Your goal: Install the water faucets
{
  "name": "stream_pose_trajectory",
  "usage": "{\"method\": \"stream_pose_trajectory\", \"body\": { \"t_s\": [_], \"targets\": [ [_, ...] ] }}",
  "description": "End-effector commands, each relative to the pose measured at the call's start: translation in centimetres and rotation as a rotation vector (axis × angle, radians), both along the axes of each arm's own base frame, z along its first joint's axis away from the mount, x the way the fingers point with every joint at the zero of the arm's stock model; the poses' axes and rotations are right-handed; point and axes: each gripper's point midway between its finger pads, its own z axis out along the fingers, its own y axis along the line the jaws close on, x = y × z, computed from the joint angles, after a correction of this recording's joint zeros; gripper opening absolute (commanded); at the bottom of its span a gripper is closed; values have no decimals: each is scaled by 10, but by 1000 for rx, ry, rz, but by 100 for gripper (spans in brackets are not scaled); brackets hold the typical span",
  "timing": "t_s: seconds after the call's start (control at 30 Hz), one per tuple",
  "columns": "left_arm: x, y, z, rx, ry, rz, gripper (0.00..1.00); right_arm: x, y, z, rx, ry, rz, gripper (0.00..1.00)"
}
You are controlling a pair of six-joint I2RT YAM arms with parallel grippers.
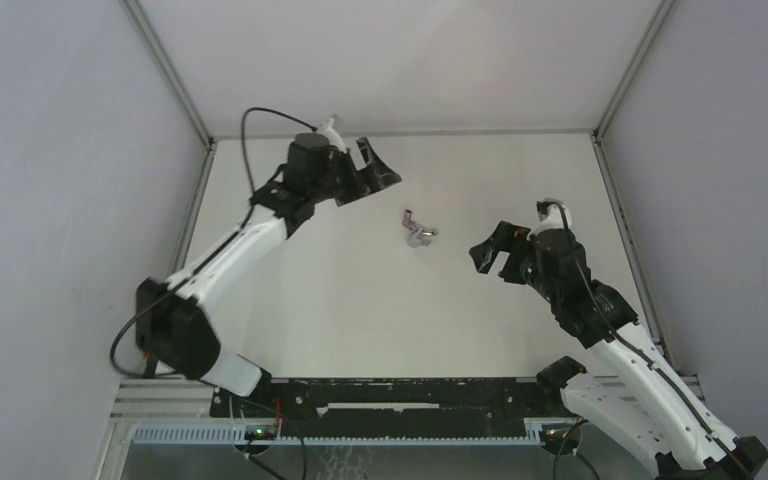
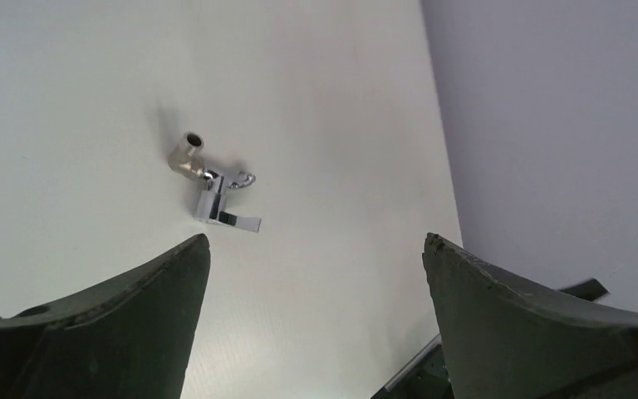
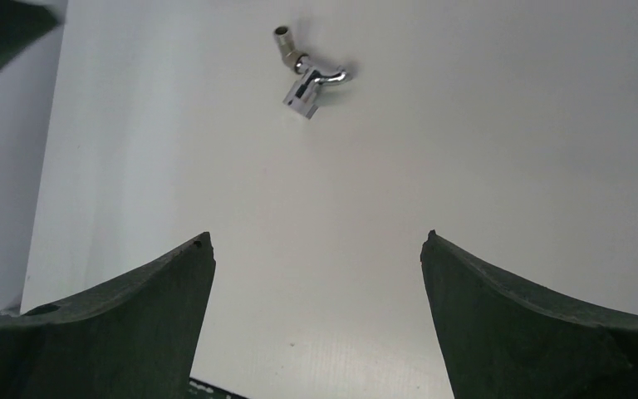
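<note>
The water faucets (image 1: 418,232) lie as one small shiny silver cluster near the middle of the white table: a bent threaded piece touching a chrome block with a curved end. In the left wrist view the water faucets (image 2: 212,187) sit beyond my fingertips, up and to the left. In the right wrist view the water faucets (image 3: 307,75) lie far ahead. My left gripper (image 1: 375,168) hovers open up and left of them, and its wrist view shows them on the table ahead of the left gripper (image 2: 316,241). To their right, my right gripper (image 1: 493,258) is open and empty, as the right gripper (image 3: 317,239) also shows.
Grey walls with metal corner posts (image 1: 175,75) close in the white table (image 1: 360,300) on three sides. A black rail (image 1: 390,395) runs along the near edge between the arm bases. A dark part of the left gripper (image 3: 0,29) shows in the right wrist view's corner.
</note>
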Motion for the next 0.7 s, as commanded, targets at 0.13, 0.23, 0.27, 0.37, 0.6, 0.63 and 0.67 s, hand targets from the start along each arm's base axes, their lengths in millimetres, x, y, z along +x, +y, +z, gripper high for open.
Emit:
{"method": "stream_pose_trajectory", "body": {
  "t_s": [0.13,0.23,0.27,0.37,0.6,0.63,0.67],
  "targets": [
    [-67,103,41,197,-173,219,100,22,-51,10,-42,-45,-347,100],
    [-90,142,22,289,-152,332,100,26,-65,9,-48,-46,-455,100],
    [-98,154,17,304,-155,374,100,26,-69,10,-44,-49,-483,100],
    [-119,187,6,316,-160,508,100,29,-75,13,-26,-66,-542,100],
    [-148,219,1,297,-192,621,100,46,-67,21,28,-103,-556,100],
    [-149,222,4,298,-191,636,100,47,-62,20,45,-99,-546,100],
    [-151,226,6,303,-185,654,100,48,-61,20,58,-94,-545,100]
  ]
}}
